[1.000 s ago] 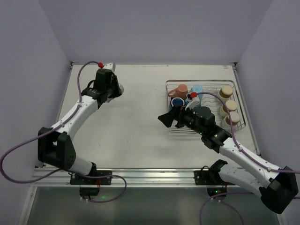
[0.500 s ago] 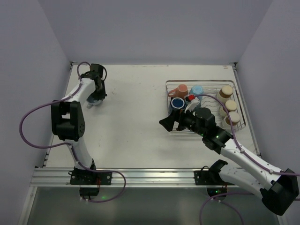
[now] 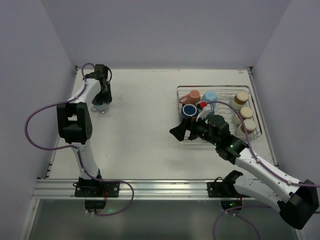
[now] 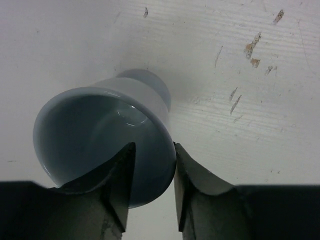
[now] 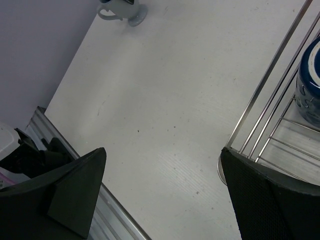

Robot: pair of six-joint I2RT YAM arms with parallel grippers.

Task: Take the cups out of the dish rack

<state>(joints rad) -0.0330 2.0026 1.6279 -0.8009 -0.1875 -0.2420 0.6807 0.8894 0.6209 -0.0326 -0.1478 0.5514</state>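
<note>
Left gripper (image 4: 153, 148): jaws slackened, not clamped, and set astride the wall of a grey-blue cup (image 4: 95, 130), one finger inside the bowl, the other outside. The inner finger appears to stand off from the wall; whether the outer pad touches it cannot be told. The cup stands upright on the table (image 3: 145, 115) at its far-left side, mouth up, well apart from the dish rack (image 3: 253, 107), so its long axis runs vertically between the fingers. Judgement: this cup is set down, and any retreat must go straight up along that axis, since a sideways pull would catch the rim and tip it. Right gripper (image 5: 162, 165): fully released, holding nothing, hovering over bare table just beside the rack's near-left corner. From it the dark blue cup (image 5: 310, 85) lies ahead and to the right, inside the wires at that corner, upright. A salmon-pink cup (image 3: 192, 96) and a light blue cup (image 3: 210, 95) sit behind it, with beige cups (image 3: 241, 96) along the rack's right side. Judgement: the right arm is much the nearer to the rack, and the dark blue cup is its closest candidate
</note>
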